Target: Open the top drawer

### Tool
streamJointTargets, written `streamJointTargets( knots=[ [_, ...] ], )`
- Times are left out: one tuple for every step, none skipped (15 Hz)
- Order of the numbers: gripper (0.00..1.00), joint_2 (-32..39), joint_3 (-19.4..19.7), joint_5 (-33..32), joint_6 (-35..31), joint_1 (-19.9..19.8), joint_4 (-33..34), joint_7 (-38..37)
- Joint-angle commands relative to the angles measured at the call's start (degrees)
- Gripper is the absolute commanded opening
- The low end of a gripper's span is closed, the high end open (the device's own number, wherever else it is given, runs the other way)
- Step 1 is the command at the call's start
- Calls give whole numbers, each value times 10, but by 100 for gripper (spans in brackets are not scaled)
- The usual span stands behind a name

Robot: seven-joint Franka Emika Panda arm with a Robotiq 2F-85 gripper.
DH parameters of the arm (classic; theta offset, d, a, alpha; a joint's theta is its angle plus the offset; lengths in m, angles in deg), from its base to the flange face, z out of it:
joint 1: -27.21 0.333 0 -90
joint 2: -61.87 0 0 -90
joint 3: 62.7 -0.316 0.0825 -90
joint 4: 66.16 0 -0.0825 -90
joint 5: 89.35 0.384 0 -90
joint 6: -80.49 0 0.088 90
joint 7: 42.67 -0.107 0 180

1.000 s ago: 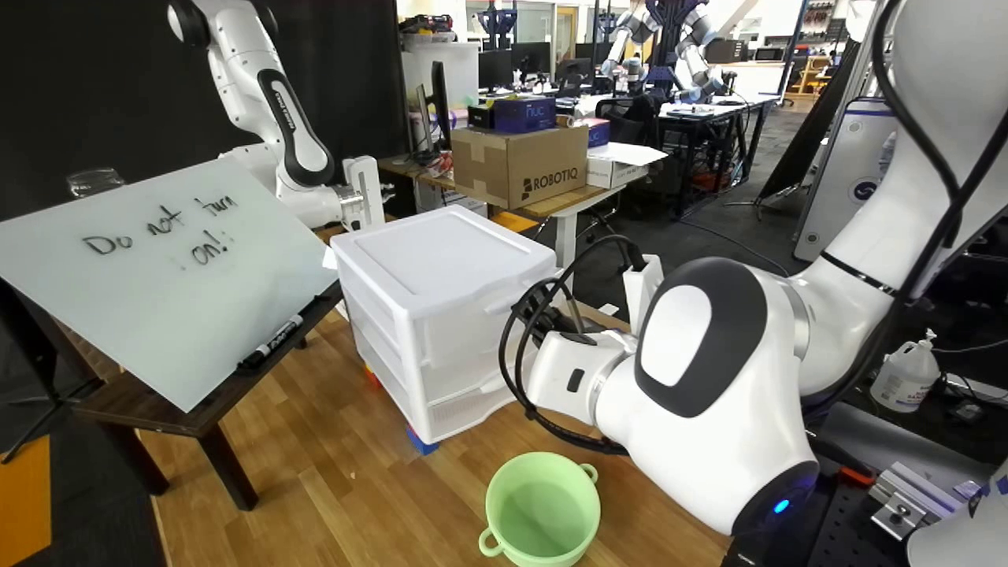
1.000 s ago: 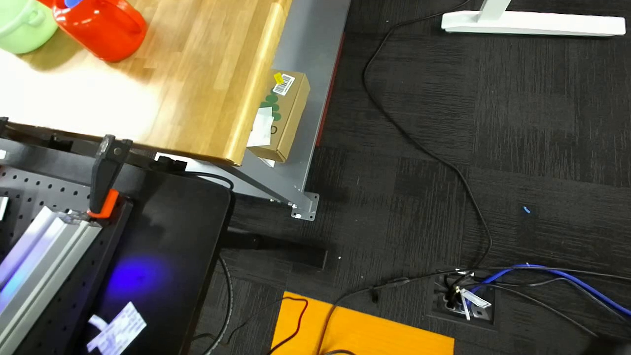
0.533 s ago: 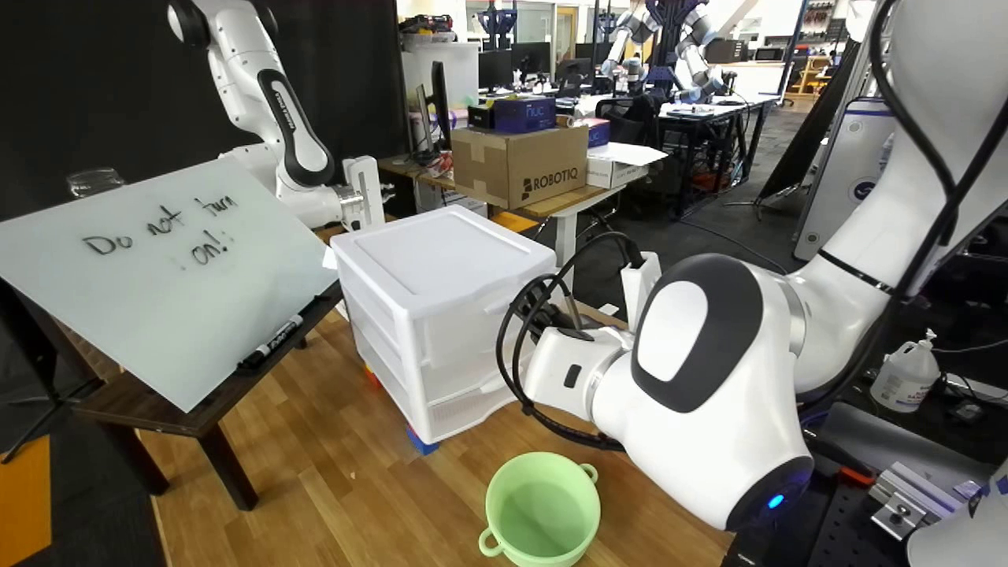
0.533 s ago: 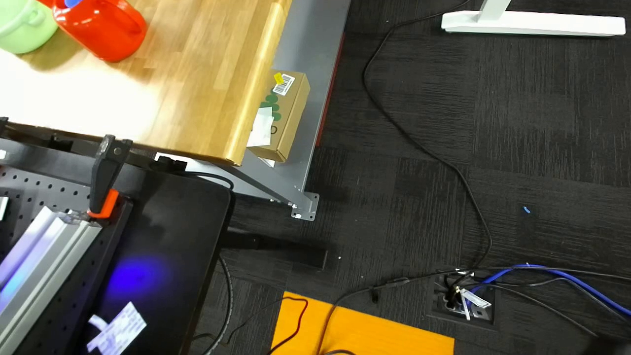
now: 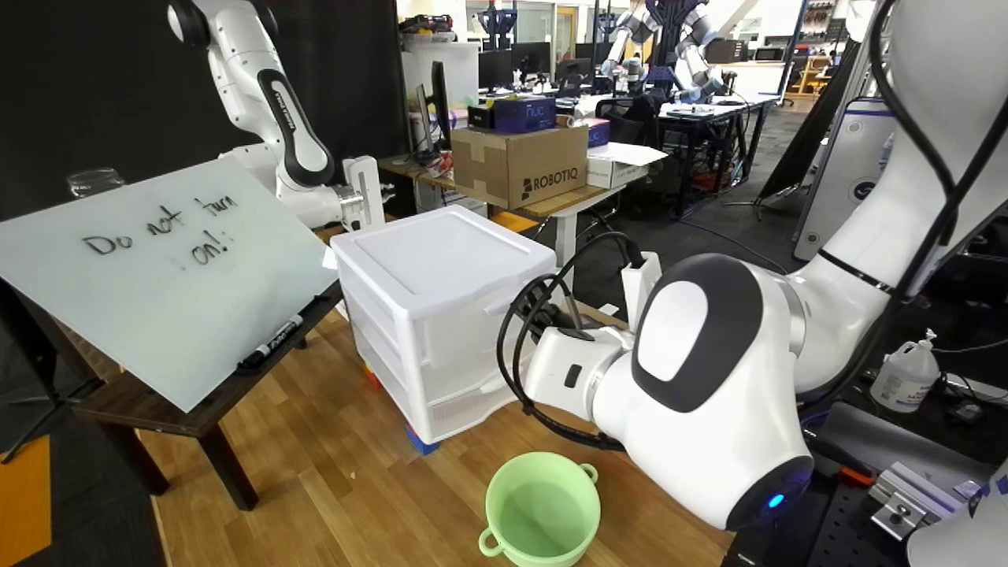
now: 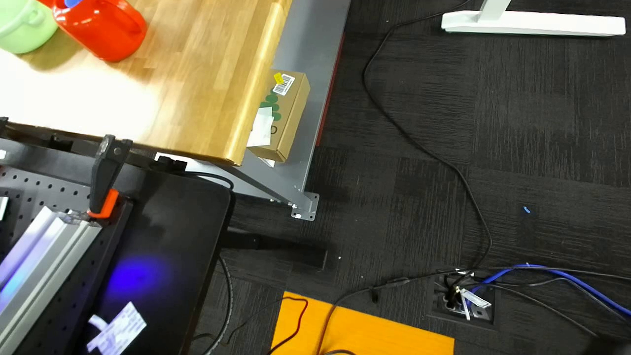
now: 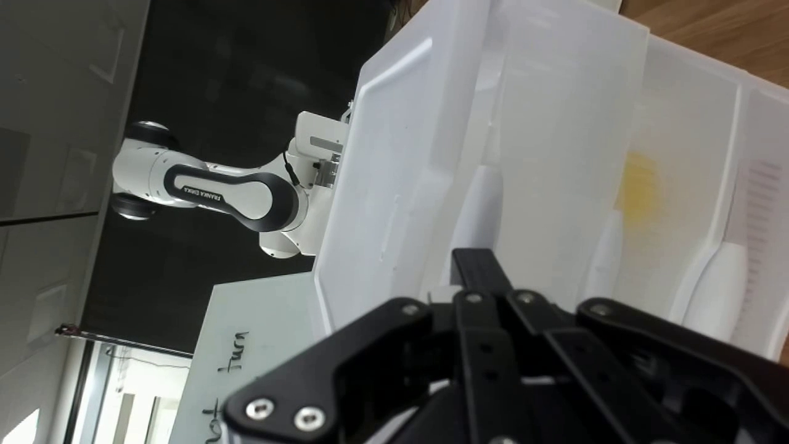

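Observation:
A white plastic drawer unit (image 5: 445, 248) stands on the wooden table in an exterior view; it lies sideways in the wrist view. Its top drawer (image 7: 555, 142) has a translucent front and a white handle (image 7: 479, 203) along the upper edge. I cannot tell whether this drawer sits slightly out. My gripper (image 7: 481, 271) is shut, its black fingertips together and overlapping the lower end of that handle in the wrist view. Contact with it cannot be made out. In an exterior view the gripper (image 5: 539, 307) is at the unit's front, partly hidden by cables.
A green pot (image 5: 542, 504) stands on the table before the unit. Beside the unit, a whiteboard (image 5: 157, 276) leans on a dark stool. A second arm (image 5: 291, 142) stands behind. A red watering can (image 6: 103, 29) shows near the table's edge (image 6: 251, 84).
Over the first half second my arm shifted slightly left and up in an exterior view, toward the unit. Since then it looks still. The unit has not visibly moved.

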Motion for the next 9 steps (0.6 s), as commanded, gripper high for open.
streamJointTargets(
  knots=[
    [0,-14,-2,-7,-10,-4,-12,-7],
    [0,-16,-2,-7,-9,-4,-15,-8],
    [0,-19,-2,-7,-9,-4,-20,-10],
    [0,-21,-1,-7,-9,-4,-23,-12],
    [0,-22,-1,-7,-9,-4,-27,-15],
    [0,-23,-1,-7,-9,-4,-30,-18],
    [0,-25,-1,-7,-9,-4,-32,-21],
    [0,-26,-1,-7,-8,-4,-35,-22],
    [0,-28,-1,-7,-7,-4,-37,-23]
  ],
)
